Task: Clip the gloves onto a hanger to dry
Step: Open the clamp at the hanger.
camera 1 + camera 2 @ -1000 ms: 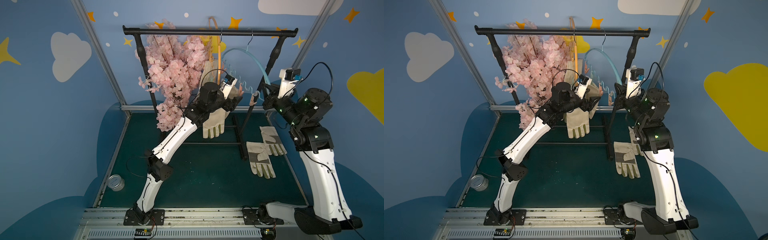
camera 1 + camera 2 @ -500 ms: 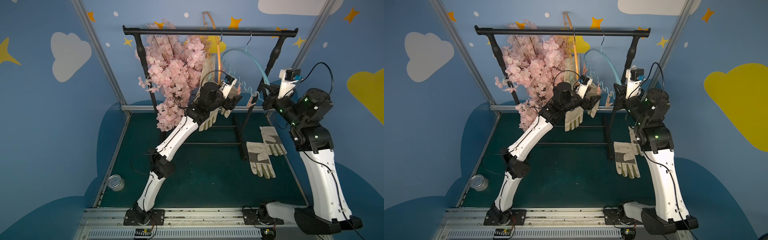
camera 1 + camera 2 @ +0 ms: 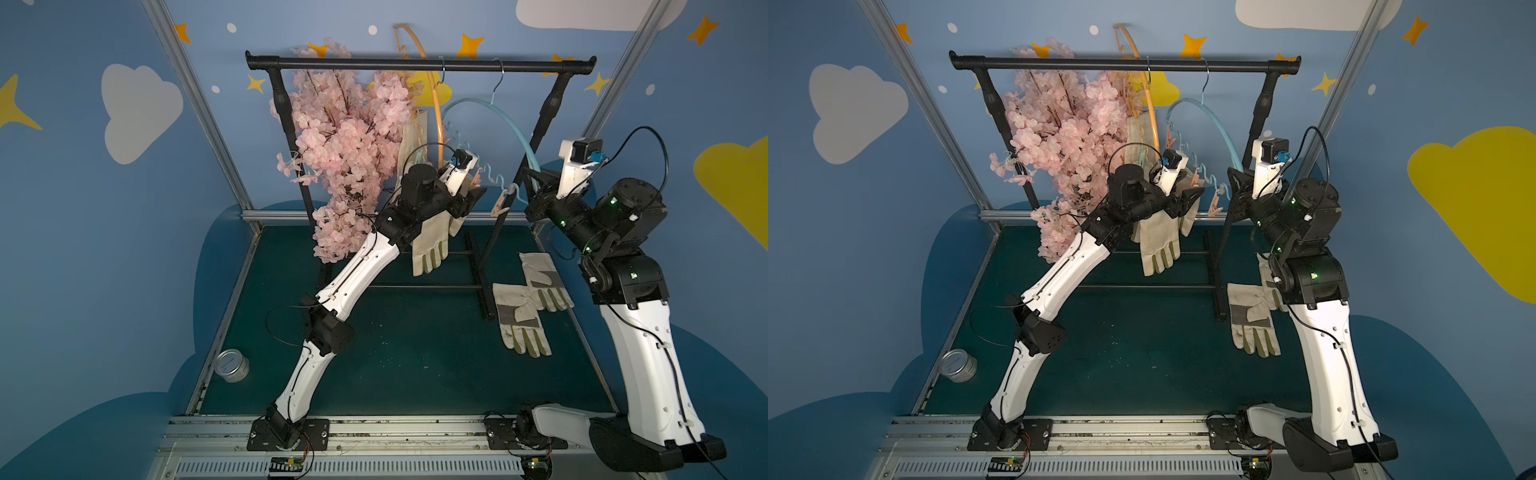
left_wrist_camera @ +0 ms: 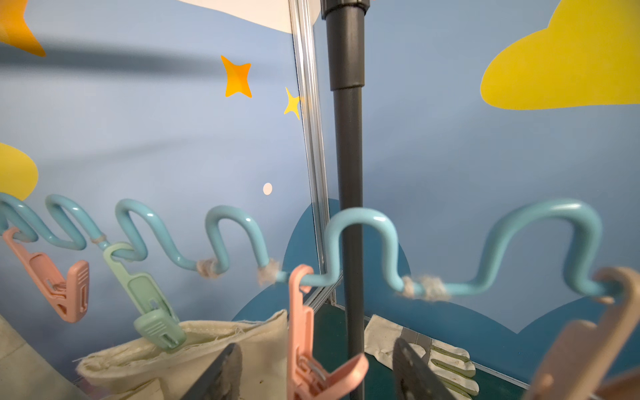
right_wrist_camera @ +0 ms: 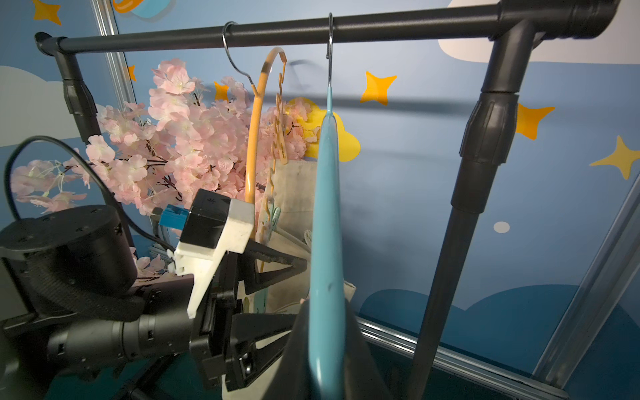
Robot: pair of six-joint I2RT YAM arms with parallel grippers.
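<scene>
**Drying rack, both arms raised.** We see the right gripper (image 5: 325, 334) clamped on the lower arm of the blue hanger (image 5: 327, 207). The hanger hangs by its wire hook from the black rail (image 3: 415, 64).

The left gripper (image 4: 317, 375) stands just below the hanger's wavy bar with its jaws apart. A pink clip (image 4: 304, 332) hangs in the gap between the fingers (image 4: 225, 370), and we see neither finger touching it. Beside it, a green clip (image 4: 154, 308) bites the cuff of a hanging glove (image 4: 207, 346). In a top view this glove dangles fingers down above the green mat (image 3: 415, 374), partly hidden by the left wrist.

Near the right arm, a grey-patched glove (image 3: 517, 320) lies flat on the mat. It touches a second flat glove (image 3: 544, 278) farther back.

An orange hanger (image 3: 432, 83) shares the rail on the side of the pink blossom branch (image 3: 345, 145). Cream glove fabric (image 5: 294, 194) hangs below it, and we cannot count how many gloves it holds. A small tin can (image 3: 230, 365) stands at the mat's left edge, well apart from the gloves.
</scene>
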